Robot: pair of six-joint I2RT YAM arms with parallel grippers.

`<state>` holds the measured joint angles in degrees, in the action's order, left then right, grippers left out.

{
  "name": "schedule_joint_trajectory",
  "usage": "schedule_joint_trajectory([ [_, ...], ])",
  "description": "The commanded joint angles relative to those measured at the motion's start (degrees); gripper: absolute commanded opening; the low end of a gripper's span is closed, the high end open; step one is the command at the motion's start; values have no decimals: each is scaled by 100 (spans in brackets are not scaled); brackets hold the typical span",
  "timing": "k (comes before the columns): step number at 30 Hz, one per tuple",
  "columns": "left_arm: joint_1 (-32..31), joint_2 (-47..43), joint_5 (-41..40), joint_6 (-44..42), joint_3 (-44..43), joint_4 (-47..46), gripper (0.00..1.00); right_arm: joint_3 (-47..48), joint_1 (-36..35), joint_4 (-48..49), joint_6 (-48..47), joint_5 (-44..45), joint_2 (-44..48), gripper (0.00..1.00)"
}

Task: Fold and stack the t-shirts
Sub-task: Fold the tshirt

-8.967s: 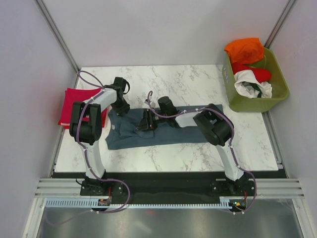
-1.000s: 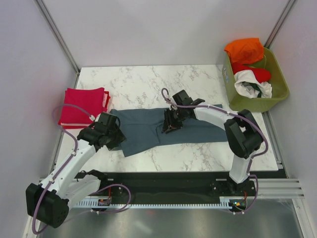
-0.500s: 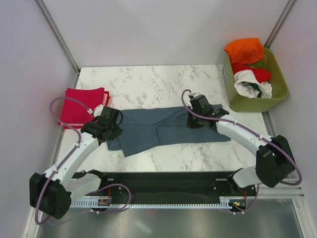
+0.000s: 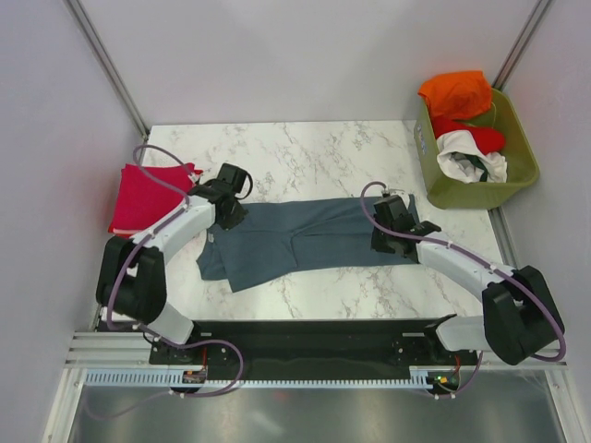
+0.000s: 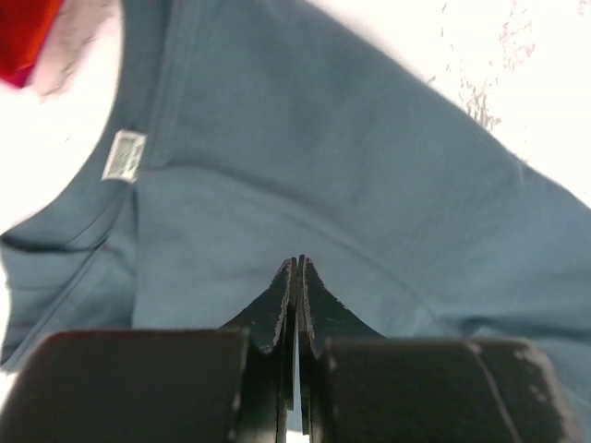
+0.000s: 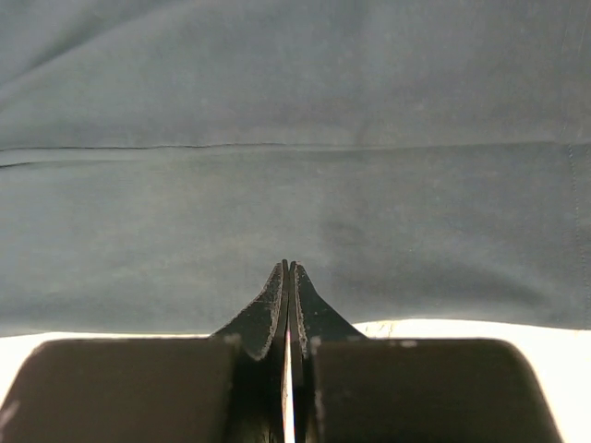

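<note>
A slate blue-grey t-shirt [image 4: 305, 242] lies lengthwise across the marble table [image 4: 305, 152], its collar and white label [image 5: 123, 155] at the left end. My left gripper [image 4: 229, 216] is over the shirt's upper left corner, shut [image 5: 297, 261], with nothing between its fingers. My right gripper [image 4: 383, 242] is over the shirt's right end near the front edge, also shut [image 6: 288, 266] and empty. A crimson t-shirt [image 4: 152, 197] folded to a rectangle lies at the table's left edge; a corner of it [image 5: 23, 32] shows in the left wrist view.
An olive-green basket [image 4: 517, 166] stands off the table's back right corner, holding orange [image 4: 455, 92], red [image 4: 476, 137] and white [image 4: 471, 159] t-shirts. Grey walls close in on both sides. Bare marble [image 6: 462, 328] shows just in front of the shirt's right end.
Both grippers have closed. The left arm swung from the shirt's lower left up to its collar corner. The right arm moved from the shirt's middle to its right end.
</note>
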<state>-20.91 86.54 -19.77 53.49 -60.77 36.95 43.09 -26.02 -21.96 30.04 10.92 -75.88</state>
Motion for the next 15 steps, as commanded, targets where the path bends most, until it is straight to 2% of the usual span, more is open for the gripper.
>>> schedule_joint_trajectory([
  [1, 95, 641, -45, 47, -478, -258, 2, -274, 9, 551, 177, 288, 38, 0],
  [9, 324, 1997, 517, 3, -1463, -250, 2, -424, 18, 930, 248, 464, -436, 0],
  [15, 386, 2840, 799, -234, -2157, -118, 2, -442, 18, 763, 520, 113, -797, 0],
])
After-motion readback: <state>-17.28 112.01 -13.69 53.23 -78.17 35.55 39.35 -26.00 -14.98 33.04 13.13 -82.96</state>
